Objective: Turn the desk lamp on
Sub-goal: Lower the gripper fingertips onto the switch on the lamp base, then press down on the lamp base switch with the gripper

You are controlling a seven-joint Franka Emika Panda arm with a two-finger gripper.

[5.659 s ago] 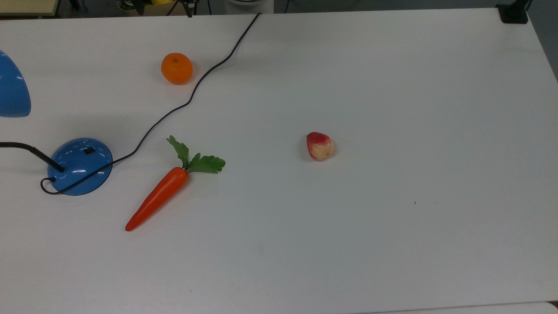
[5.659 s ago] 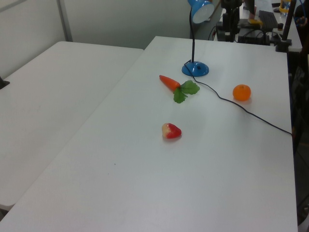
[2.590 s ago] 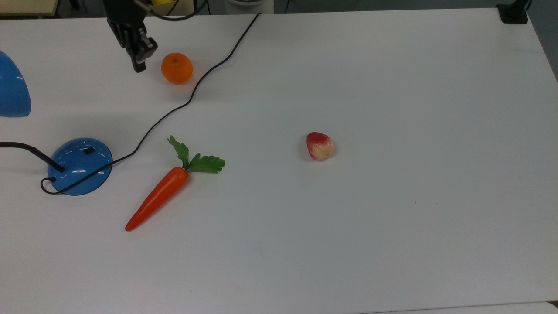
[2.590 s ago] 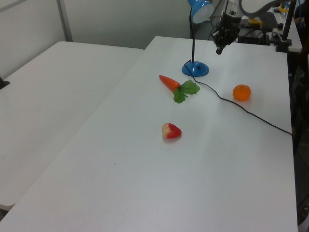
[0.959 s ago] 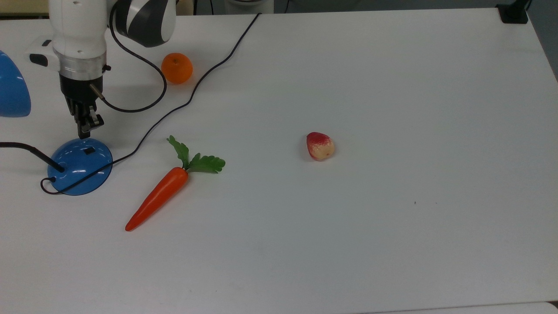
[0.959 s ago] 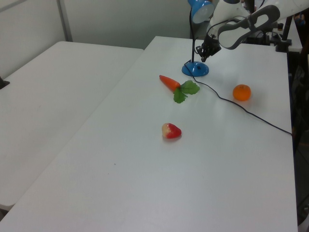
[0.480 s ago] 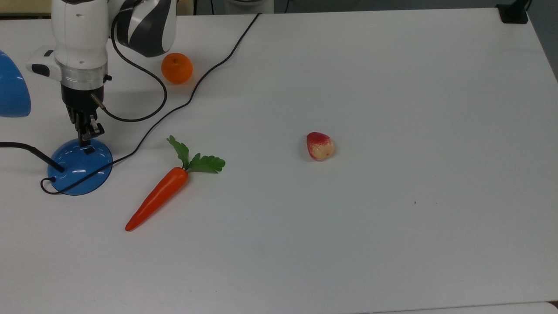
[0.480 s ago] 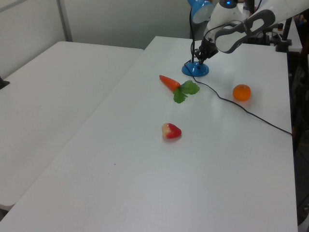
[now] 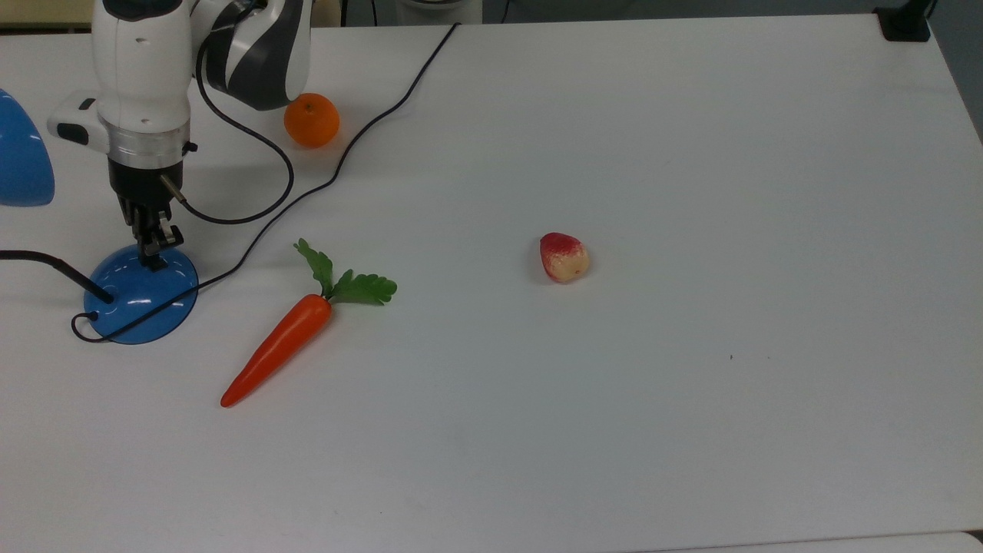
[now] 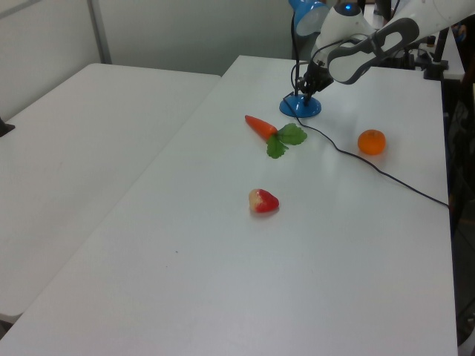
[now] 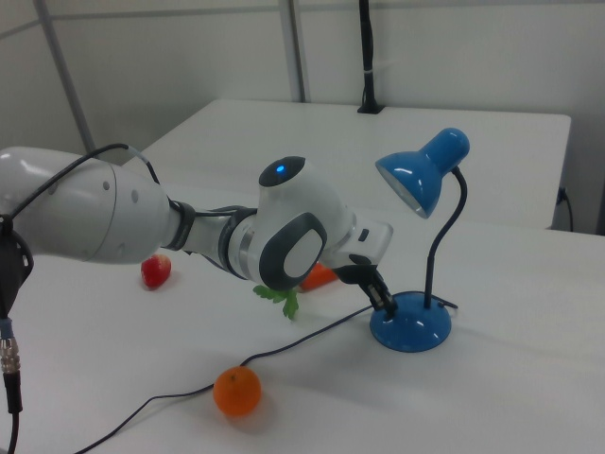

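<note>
White table [image 9: 691,153] under all items. Arm [image 11: 113,222] reaching over it. Desk lamp [image 11: 421,246] directly below gripper [image 9: 153,253]; fingertips closed together, pressing on blue base at switch. Carrot [image 9: 280,346] lying to the top view's right of gripper. Orange [image 9: 311,120] beyond gripper, near cord [image 9: 369,123]. Small red fruit [image 9: 564,257] well apart.

- no words, brand names, numbers or signs can be read on anything in these pictures.
</note>
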